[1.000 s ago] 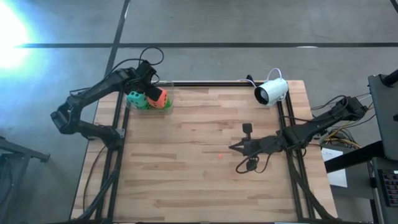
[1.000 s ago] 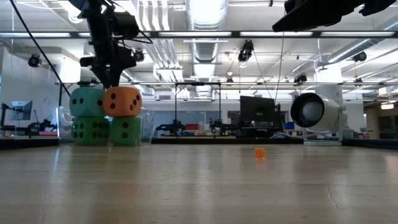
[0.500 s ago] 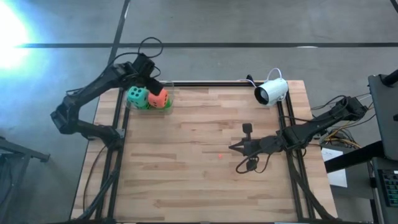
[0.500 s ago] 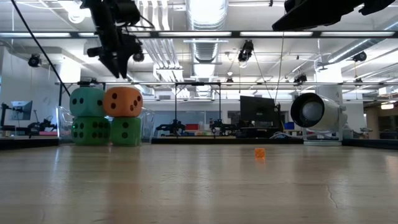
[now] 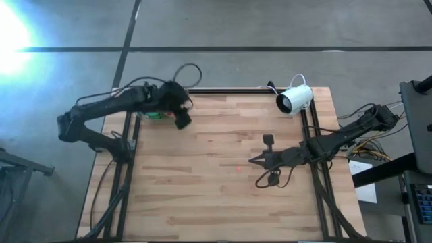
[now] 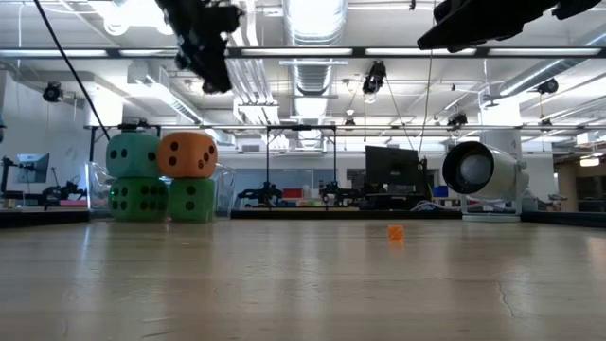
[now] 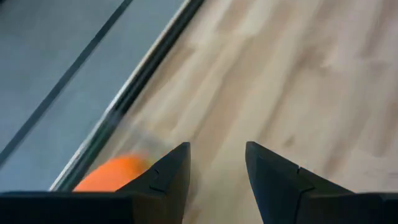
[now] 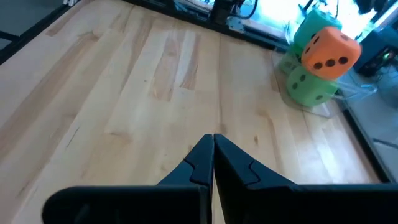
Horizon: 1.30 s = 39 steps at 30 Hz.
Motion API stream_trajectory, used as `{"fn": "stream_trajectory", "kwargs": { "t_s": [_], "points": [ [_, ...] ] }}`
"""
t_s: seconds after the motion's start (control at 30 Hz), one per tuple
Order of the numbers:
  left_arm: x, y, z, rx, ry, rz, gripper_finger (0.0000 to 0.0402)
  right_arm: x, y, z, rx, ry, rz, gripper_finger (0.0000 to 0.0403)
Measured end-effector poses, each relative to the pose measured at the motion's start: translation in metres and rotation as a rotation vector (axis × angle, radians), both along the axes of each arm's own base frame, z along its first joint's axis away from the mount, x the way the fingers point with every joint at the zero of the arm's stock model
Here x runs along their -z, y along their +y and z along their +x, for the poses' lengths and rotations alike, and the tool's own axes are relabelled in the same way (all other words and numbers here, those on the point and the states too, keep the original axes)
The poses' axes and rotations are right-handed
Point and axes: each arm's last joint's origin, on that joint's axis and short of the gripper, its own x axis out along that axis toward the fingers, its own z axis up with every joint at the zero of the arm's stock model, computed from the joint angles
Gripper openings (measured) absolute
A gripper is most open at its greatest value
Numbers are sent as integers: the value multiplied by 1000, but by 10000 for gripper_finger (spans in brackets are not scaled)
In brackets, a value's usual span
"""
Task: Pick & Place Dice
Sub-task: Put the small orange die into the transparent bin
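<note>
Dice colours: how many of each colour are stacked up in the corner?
Green dice: 2
Teal dice: 1
Orange dice: 1
Total: 4 dice

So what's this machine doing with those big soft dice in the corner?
The four soft dice sit stacked two by two at the table's far left corner: the teal one and orange-red one on two bright green ones. The left gripper hangs above them, fingers apart and holding nothing. The right gripper waits, shut, over the middle of the wooden table.
</note>
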Motion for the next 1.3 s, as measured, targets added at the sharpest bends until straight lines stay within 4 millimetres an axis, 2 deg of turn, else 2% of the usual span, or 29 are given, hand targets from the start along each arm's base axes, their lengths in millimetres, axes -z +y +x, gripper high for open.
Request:
{"fn": "stream_trajectory", "kwargs": {
  "t_s": [0.27,0.47,0.6,0.77,0.97,1.3],
  "points": [
    [10,-63,33,259,-183,39,159,11,2,-4,-71,70,99,8],
    [28,-93,42,375,-268,30,159,20,0,-8,-30,142,130,8],
    [36,-98,42,390,-257,16,159,35,-4,-6,26,198,165,8],
    [38,-98,41,367,-258,0,159,63,-6,7,100,308,178,8],
    [38,-98,41,367,-259,0,159,85,-7,26,96,340,193,8],
    [38,-98,41,367,-259,0,159,117,-22,48,60,418,267,8]
  ]
}}
